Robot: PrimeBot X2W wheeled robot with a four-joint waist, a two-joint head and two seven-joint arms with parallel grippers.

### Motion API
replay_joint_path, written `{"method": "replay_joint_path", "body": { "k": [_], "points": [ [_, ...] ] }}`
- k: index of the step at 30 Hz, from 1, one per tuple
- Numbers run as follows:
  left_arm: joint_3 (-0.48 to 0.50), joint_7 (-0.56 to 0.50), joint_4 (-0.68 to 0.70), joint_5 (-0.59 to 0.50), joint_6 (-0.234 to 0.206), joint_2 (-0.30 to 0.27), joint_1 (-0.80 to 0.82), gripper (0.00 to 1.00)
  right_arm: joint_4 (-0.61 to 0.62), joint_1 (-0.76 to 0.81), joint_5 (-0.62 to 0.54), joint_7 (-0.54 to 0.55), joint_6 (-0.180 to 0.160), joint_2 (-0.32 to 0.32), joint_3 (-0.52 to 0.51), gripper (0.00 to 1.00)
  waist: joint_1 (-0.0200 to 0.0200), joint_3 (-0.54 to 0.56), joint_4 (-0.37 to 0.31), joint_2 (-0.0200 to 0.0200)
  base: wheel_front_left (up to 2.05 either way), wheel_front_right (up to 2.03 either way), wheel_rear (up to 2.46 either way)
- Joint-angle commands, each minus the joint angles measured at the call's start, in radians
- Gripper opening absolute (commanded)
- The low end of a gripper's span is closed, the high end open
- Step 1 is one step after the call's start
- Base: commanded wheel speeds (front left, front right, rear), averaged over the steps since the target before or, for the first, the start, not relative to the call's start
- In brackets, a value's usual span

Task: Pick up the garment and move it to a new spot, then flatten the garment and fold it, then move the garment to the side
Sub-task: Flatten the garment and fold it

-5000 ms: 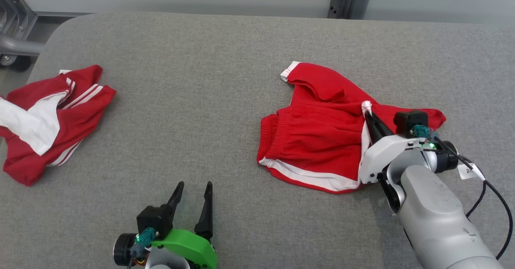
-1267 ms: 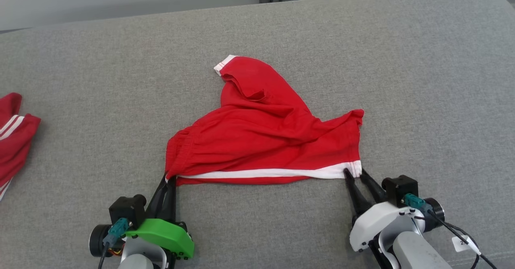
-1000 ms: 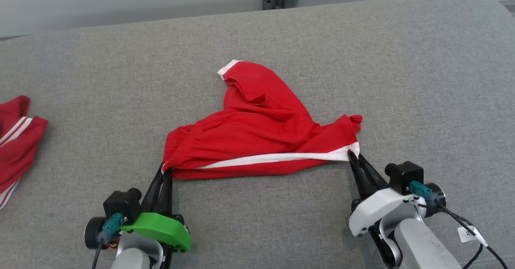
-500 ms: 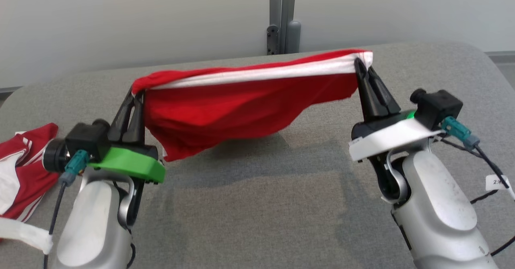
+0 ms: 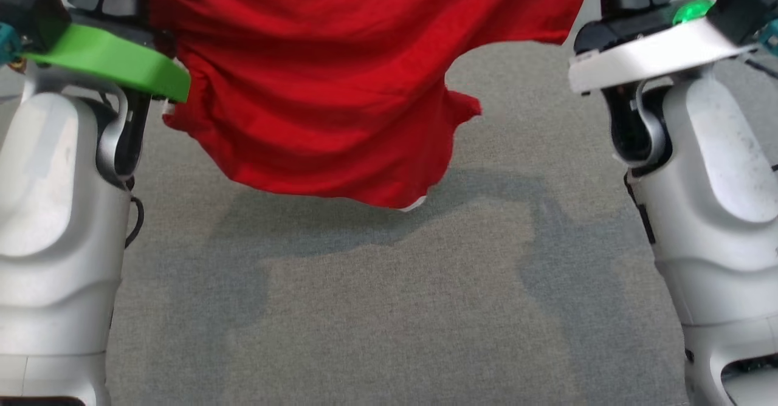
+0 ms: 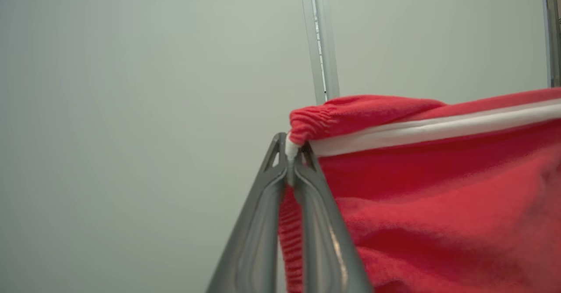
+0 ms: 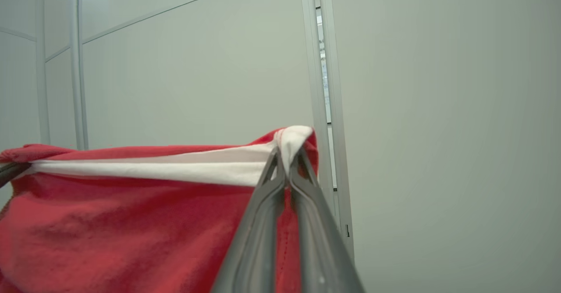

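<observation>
So the red garment (image 5: 316, 90) is hanging in the air, strung between the two hands like washing on a line. The left hand (image 6: 290, 146) is pinching one top corner, fingers closed tight on the bunched bit where the white stripe (image 6: 416, 130) starts. The right hand (image 7: 287, 157) is clamping the other end of that stripe, also shut right down on the cloth. Both are pointing up, with the pale wall (image 6: 131, 108) behind them.

The thing that matters for the put-down: the long axis is running straight across from left hand to right hand, along the stripe, and that edge is looking fairly taut. Everything else is dangling below it, toward the bench (image 5: 389, 309). Neither arm is nearer, since each is holding its own end.

The drape isn't even though. More cloth is hanging toward the left and middle, while near the right hand it's cutting up short. The lowest bit is sitting roughly mid-span, and going by the shadow (image 5: 340, 236) under it, I'm guessing it's floating clear of the bench.

So I'm thinking the loose bottom edge will be landing first, and the hands will need to be dragging the striped edge away from it to lay it flat.
</observation>
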State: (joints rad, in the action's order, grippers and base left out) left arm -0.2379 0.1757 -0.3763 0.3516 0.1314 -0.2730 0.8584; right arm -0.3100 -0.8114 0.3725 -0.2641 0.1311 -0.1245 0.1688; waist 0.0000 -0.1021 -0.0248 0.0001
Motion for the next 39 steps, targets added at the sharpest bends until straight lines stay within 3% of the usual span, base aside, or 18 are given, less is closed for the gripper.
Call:
{"method": "replay_joint_path", "body": {
  "k": [1, 8, 14, 19, 22, 28, 39],
  "points": [
    [-0.003, -0.004, -0.033, 0.0, -0.003, 0.007, 0.05, 0.0, -0.024, -0.05, -0.005, 0.0, 0.0, -0.003, -0.011, 0.0, 0.0, -0.17, 0.04, -0.0001, 0.0, 0.0, 0.0],
    [-0.024, 0.077, -0.176, -0.065, -0.024, 0.049, 0.305, 0.0, -0.102, -0.297, -0.096, 0.0, -0.001, -0.01, -0.088, 0.0, 0.0, -0.351, 0.056, -0.0001, 0.0, 0.0, 0.0],
    [0.053, 0.089, -0.19, -0.053, -0.033, 0.104, 0.371, 0.0, -0.062, -0.38, -0.151, 0.0, -0.001, -0.008, -0.164, 0.0, 0.0, -0.395, 0.069, -0.0001, 0.0, 0.0, 0.0],
    [0.084, 0.088, -0.259, -0.018, -0.013, 0.144, 0.213, 0.0, -0.07, -0.24, -0.141, 0.0, -0.001, -0.004, -0.137, 0.0, 0.0, -0.366, 0.066, -0.0001, 0.0, 0.0, 0.0],
    [0.05, 0.088, -0.278, -0.07, -0.007, 0.158, 0.073, 0.0, -0.076, -0.104, -0.123, -0.002, -0.001, -0.019, -0.125, 0.0, 0.0, -0.337, 0.07, -0.0001, 0.0, 0.0, 0.0],
    [0.068, 0.088, -0.329, -0.029, -0.005, 0.204, -0.205, 0.0, -0.097, 0.166, -0.08, -0.002, -0.002, -0.009, -0.124, 0.0, 0.0, -0.267, 0.069, -0.0001, 0.0, 0.0, 0.0],
    [0.056, 0.089, -0.297, 0.049, -0.004, 0.215, -0.52, 0.0, -0.131, 0.473, -0.041, -0.002, -0.002, 0.035, -0.107, 0.0, 0.0, -0.11, 0.054, -0.0001, 0.0, 0.0, 0.0]
  ]
}}
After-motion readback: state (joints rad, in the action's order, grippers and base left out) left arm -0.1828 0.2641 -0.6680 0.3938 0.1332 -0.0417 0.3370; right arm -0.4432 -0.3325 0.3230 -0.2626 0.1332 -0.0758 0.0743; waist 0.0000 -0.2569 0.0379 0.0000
